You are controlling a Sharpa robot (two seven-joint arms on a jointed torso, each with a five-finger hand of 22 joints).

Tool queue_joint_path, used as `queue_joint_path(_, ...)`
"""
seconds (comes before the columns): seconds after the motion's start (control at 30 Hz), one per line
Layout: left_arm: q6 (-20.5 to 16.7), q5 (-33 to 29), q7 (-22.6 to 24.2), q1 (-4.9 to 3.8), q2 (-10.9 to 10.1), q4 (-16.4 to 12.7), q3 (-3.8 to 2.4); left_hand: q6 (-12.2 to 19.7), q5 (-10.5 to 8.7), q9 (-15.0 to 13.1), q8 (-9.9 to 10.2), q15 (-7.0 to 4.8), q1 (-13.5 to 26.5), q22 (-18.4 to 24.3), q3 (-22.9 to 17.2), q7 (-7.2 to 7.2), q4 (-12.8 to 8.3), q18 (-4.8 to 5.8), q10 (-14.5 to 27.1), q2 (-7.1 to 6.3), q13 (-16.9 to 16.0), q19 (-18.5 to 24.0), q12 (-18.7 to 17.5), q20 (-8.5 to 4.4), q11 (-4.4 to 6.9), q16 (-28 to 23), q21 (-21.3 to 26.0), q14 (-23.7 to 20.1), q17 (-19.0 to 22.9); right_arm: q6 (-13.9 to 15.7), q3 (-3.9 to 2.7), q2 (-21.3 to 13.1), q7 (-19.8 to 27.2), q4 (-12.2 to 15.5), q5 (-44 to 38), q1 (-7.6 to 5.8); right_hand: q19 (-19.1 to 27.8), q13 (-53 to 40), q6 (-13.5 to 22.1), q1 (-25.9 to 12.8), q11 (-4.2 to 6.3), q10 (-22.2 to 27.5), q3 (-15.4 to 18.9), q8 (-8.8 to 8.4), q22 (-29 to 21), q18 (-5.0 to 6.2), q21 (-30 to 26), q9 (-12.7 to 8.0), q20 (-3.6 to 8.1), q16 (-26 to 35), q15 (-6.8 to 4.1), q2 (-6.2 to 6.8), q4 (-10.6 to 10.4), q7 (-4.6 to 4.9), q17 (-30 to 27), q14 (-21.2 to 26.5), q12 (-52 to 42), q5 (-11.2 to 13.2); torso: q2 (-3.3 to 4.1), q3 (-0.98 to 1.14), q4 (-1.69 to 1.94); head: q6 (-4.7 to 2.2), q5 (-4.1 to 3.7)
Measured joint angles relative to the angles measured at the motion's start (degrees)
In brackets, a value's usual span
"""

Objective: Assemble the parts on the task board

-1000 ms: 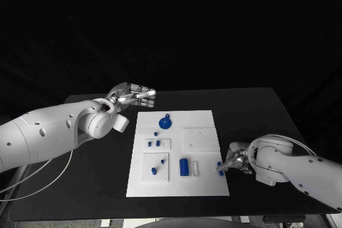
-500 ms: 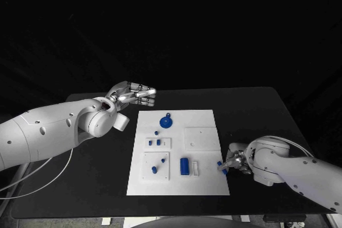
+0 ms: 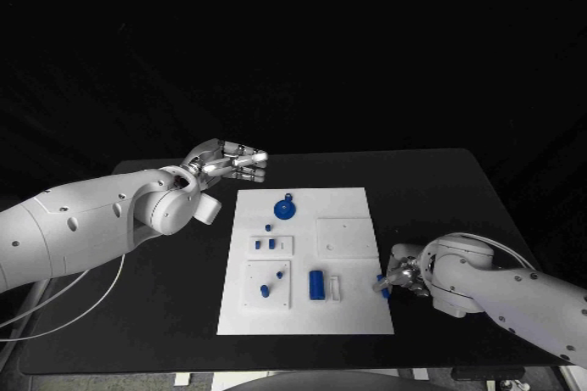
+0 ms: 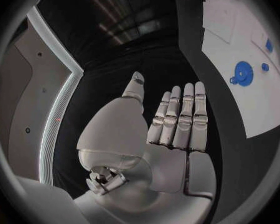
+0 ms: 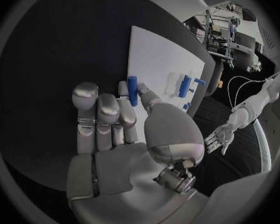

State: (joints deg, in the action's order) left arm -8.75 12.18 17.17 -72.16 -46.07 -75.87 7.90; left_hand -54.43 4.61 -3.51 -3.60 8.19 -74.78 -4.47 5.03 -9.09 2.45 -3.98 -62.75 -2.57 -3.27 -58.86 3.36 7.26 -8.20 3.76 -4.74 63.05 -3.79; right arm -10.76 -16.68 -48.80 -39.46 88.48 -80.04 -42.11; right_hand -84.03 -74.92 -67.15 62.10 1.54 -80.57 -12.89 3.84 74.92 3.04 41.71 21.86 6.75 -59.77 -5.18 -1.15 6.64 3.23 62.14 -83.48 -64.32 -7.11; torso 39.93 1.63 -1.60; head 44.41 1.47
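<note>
Tabletop: right hand [image 3: 404, 278] pinches sideways blue peg [image 5: 132, 90].

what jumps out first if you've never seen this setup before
The white task board lies in the middle of the black table, dotted with small blue parts, the largest a round blue disc near its far end. At the board's right edge the right hand pinches a small blue peg, while the left hand hovers with nothing in it beyond the far left corner.

We see two smooth white arms, the left arm [image 3: 86, 226] trailing a thin white cable, each ending in a segmented silver robot hand [image 4: 168, 129].
</note>
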Motion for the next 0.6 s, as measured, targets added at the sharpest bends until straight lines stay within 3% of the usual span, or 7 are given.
queue_joint_path(0.07,0.02,0.0,-0.02,0.0,0.0,0.0,0.0,0.0,0.0,0.0,0.0,0.0,0.0,0.0,0.0,0.0,0.0,0.0,0.0,0.0,0.0,0.0,0.0,0.0,0.0,0.0,0.0,0.0,0.0,0.17,0.02,0.03,0.06,0.0,0.03,0.0,0.0,0.0,-0.38,0.22,0.0,0.0,-1.54,0.0,0.0,-0.01,0.0,0.01,0.0,0.11,0.0,-0.23,1.55,-0.27,-0.11,0.0,0.0,-2.38,0.0,0.0,0.0,0.01,-0.03)
queue_joint_path(0.13,0.05,0.0,-0.05,0.0,-0.01,0.0,0.0,0.0,0.0,0.0,0.0,0.0,0.0,0.0,0.0,0.0,0.0,0.0,0.0,0.0,0.0,0.0,0.0,0.0,0.0,0.0,0.0,0.0,0.0,0.54,0.05,0.02,0.1,0.03,0.21,0.04,0.0,0.0,-0.94,0.23,0.25,-0.02,-3.16,0.0,0.0,-0.06,0.0,0.01,0.0,0.45,0.01,-0.23,3.09,-0.74,-0.3,0.0,0.0,-2.71,0.0,0.0,0.0,0.01,-0.04)
queue_joint_path(0.33,0.1,0.0,-0.16,0.0,-0.08,0.0,0.0,0.0,0.0,0.0,0.0,0.0,0.0,0.0,0.0,0.0,0.0,0.0,0.0,0.0,0.0,0.0,0.0,0.0,0.0,0.0,0.0,0.0,0.0,2.73,0.21,-0.67,0.41,0.56,1.27,0.24,0.0,0.0,-2.44,0.3,0.42,0.0,-4.31,-0.47,-0.01,-0.13,0.0,-0.09,0.0,0.47,0.06,-0.3,2.4,-0.82,-0.58,0.04,0.3,-3.58,0.0,0.01,-0.01,0.01,-0.06)
queue_joint_path(0.37,0.11,0.0,-0.19,0.0,-0.09,0.0,0.0,0.12,0.0,0.0,0.0,0.0,0.0,0.0,0.0,-0.12,0.0,0.0,0.0,0.0,0.0,0.0,0.0,0.0,0.0,0.0,0.0,0.0,0.0,3.38,0.24,-0.97,0.64,0.82,1.64,0.28,0.0,0.0,-2.53,0.3,0.42,0.01,-4.57,-0.59,-0.01,-0.15,0.0,-1.46,0.0,0.47,0.0,-0.3,2.13,-0.72,-0.59,-0.02,0.3,-3.78,0.0,0.01,-0.02,0.0,-0.06)
queue_joint_path(0.4,0.11,0.0,-0.21,0.0,-0.1,0.0,0.0,0.2,0.0,0.0,0.0,0.0,0.0,0.0,0.0,-0.2,0.0,0.0,0.0,0.0,0.0,0.0,0.0,0.0,0.0,0.0,0.0,0.0,0.0,3.87,0.25,-1.21,0.82,1.03,1.92,0.31,0.0,0.0,-2.53,0.3,0.42,0.01,-4.87,-0.56,-0.01,-0.33,0.0,-5.81,0.0,0.47,-0.03,-0.3,1.83,-0.72,-0.65,-0.06,0.3,-3.8,-0.01,0.01,-0.02,-0.01,-0.07)
queue_joint_path(0.43,0.12,0.0,-0.23,0.0,-0.11,0.0,0.0,0.2,0.0,0.0,0.0,0.0,0.0,0.0,0.0,-0.2,0.0,0.0,0.0,0.0,0.0,0.0,0.0,0.0,0.0,0.0,0.0,0.0,0.0,4.36,0.25,-1.5,1.02,1.28,2.22,0.33,0.0,0.0,-2.53,0.35,0.42,0.01,-5.56,-0.51,-0.01,-0.37,0.0,-8.21,0.0,0.47,-0.03,-0.35,2.17,-0.72,-0.65,-0.06,0.3,-3.8,-0.01,0.01,-0.03,-0.02,-0.07)
queue_joint_path(0.6,0.15,0.01,-0.33,0.0,-0.13,0.0,0.0,0.2,0.0,0.0,0.0,0.0,0.0,0.0,0.0,-0.2,0.0,0.0,0.0,0.0,0.0,0.0,0.0,0.0,0.0,0.0,0.0,0.0,0.0,6.94,0.01,-2.98,2.04,2.6,3.62,0.45,0.0,0.0,-2.7,1.09,0.49,0.05,-5.97,-0.48,-0.01,-0.42,0.25,-9.5,0.0,0.47,-0.03,-1.07,2.28,-0.54,-0.74,-0.07,0.3,-3.8,-0.02,0.01,-0.06,-0.04,-0.02)
